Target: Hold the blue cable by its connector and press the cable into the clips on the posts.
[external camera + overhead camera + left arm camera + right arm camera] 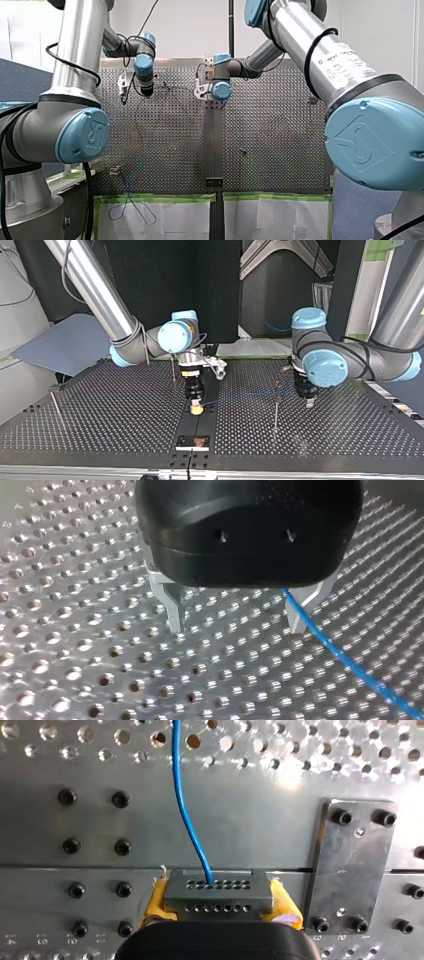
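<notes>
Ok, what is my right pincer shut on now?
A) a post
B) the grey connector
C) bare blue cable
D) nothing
B: the right wrist view shows the right pincer with its yellow pads on both sides of the grey connector, blue cable leaving it.

Thin blue cable [186, 815], one end in grey many-holed connector [217, 896]

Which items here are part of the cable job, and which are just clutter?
Job: blue cable, connector in my right gripper, posts, my left gripper.
Lying about: bolted metal plate, taped paper sheets.
</notes>
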### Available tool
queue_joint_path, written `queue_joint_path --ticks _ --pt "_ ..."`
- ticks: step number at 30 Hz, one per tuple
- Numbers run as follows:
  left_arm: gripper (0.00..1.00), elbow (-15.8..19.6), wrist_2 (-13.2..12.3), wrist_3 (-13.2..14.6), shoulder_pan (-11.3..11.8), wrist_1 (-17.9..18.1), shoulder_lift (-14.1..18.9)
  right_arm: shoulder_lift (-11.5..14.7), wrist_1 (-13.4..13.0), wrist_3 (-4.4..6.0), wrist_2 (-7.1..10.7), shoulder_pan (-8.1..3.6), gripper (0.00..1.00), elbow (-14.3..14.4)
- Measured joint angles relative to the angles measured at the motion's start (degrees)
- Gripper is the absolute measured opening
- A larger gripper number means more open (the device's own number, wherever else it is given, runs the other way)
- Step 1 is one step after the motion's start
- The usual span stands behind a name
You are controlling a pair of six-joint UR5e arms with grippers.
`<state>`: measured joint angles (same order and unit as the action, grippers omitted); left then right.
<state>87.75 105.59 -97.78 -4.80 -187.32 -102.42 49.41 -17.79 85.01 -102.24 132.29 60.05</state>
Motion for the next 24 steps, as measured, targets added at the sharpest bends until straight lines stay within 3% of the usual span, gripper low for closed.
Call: queue_joint_path --ticks 17,24 --pt "0.98 10.4 -2.5 -0.7 -2.0 1.5 9.2 0.4 0.4 0.26 0.01 2.37 0.00 -0.6" --pt "0.98 12.1 -4.4 -2.3 -3.4 0.5 12.1 0.5 1.0 0.26 0.02 2.92 0.00 -0.6"
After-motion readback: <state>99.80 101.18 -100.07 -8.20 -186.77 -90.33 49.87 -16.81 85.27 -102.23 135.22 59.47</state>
